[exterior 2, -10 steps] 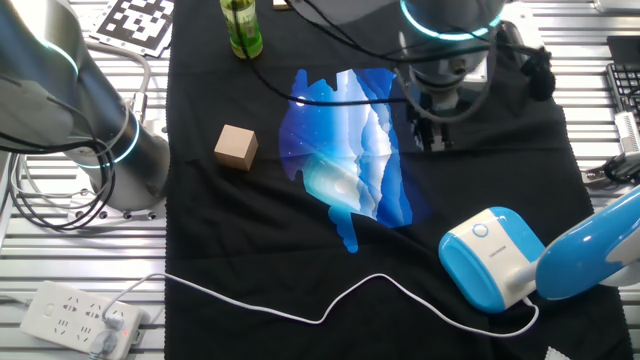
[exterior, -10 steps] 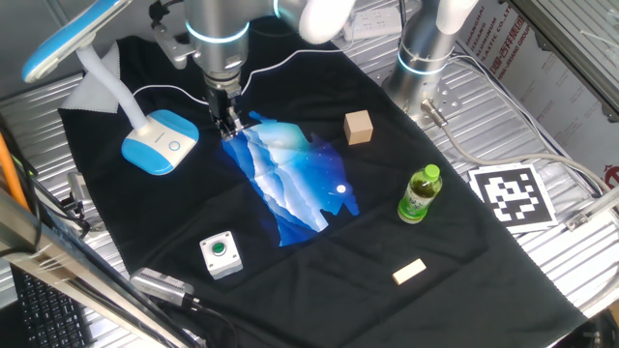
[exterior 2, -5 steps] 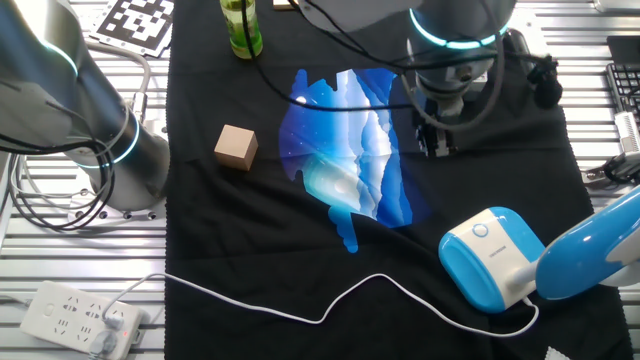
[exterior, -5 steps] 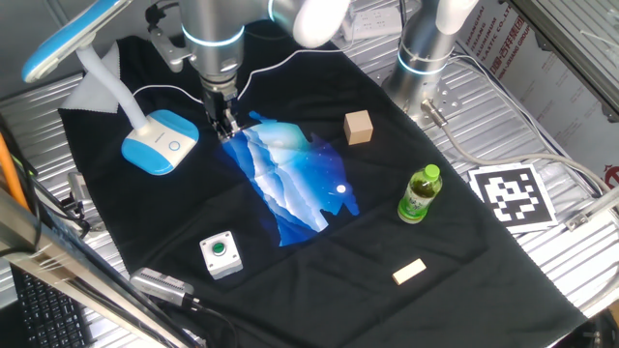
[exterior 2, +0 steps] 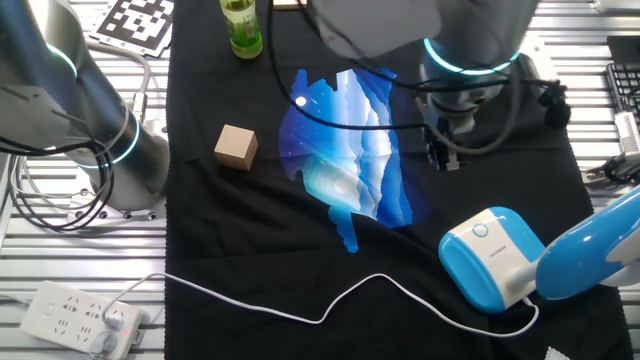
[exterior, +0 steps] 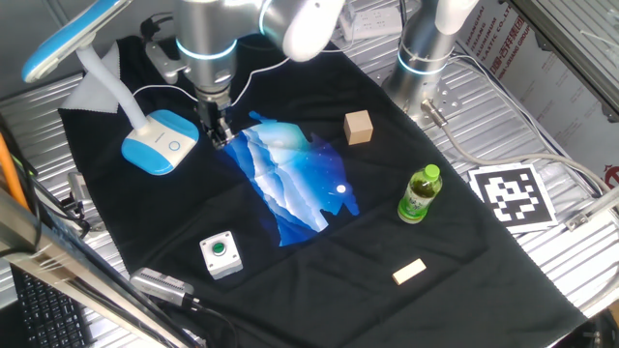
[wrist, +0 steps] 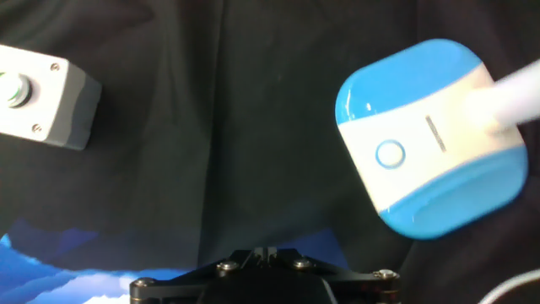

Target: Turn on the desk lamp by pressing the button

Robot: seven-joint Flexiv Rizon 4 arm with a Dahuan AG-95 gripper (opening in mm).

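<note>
The desk lamp has a blue-and-white oval base (exterior: 160, 141) at the left of the black cloth, with its neck rising to the long blue head (exterior: 68, 39). The round white button (exterior: 175, 147) sits on the base's top. It also shows in the other fixed view (exterior 2: 480, 231) and in the hand view (wrist: 390, 154). My gripper (exterior: 215, 135) hangs just right of the base, above the cloth and apart from the lamp. In the hand view its fingertips (wrist: 262, 251) meet at the bottom centre, empty, with the button up and to the right.
A green push-button in a white box (exterior: 221, 253) sits at the cloth's front. A wooden cube (exterior: 358, 127), a green bottle (exterior: 420, 193) and a small wooden block (exterior: 409, 272) lie to the right. A white cable (exterior 2: 300, 305) runs behind the lamp. A second arm's base (exterior: 423, 58) stands at the back.
My gripper has moved off the blue print toward the lamp base, leftward in one fixed view. Nothing else has moved.
</note>
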